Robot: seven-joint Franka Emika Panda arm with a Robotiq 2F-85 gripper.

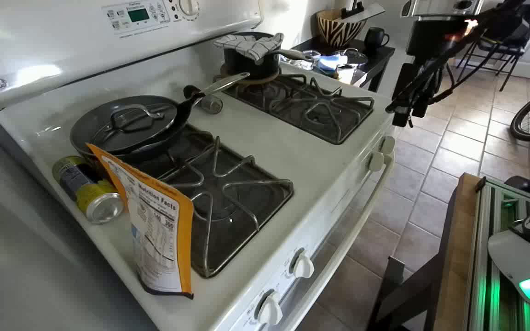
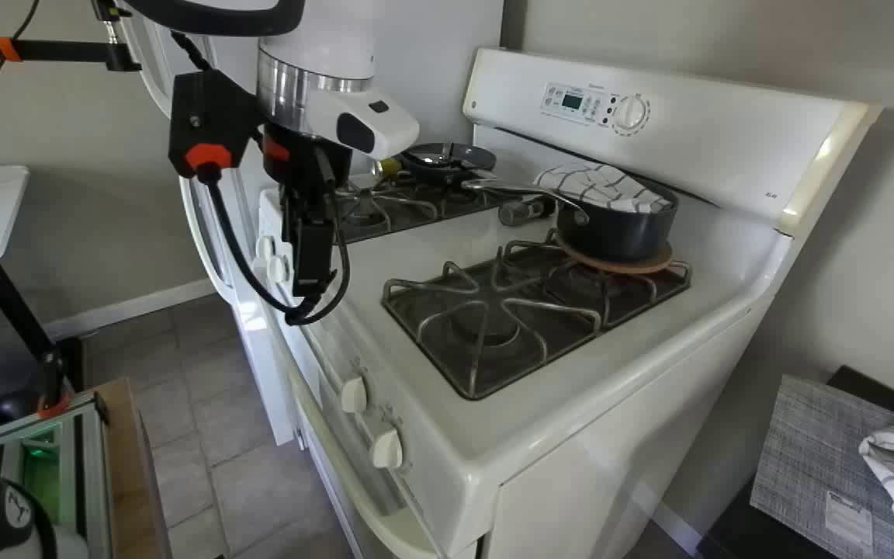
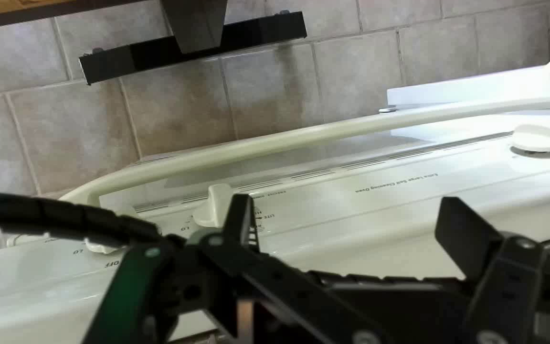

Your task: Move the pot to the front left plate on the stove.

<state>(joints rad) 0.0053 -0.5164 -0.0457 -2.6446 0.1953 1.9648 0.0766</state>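
Observation:
The pot is round and dark, with a long metal handle. It stands on the back right burner in both exterior views (image 1: pixel 252 64) (image 2: pixel 624 235), on a round wooden trivet (image 2: pixel 610 266). A grey-and-white checked cloth (image 1: pixel 251 45) lies over its top. The front left plate, a black grate (image 1: pixel 221 188), has nothing on it; it also shows in an exterior view (image 2: pixel 365 208), partly behind the arm. My gripper (image 1: pixel 401 122) hangs at the stove's front edge, apart from the pot; it also shows there (image 2: pixel 313 299). In the wrist view my gripper (image 3: pixel 346 224) is open with nothing between its fingers.
A grey lidded frying pan (image 1: pixel 127 122) sits on the back left burner. A yellow can (image 1: pixel 88 191) and an upright orange-edged bag (image 1: pixel 159 225) are by the left grate. A small jar (image 1: pixel 211 104) lies between the burners. Knobs (image 2: pixel 386 449) and the oven handle (image 3: pixel 280 141) jut from the front.

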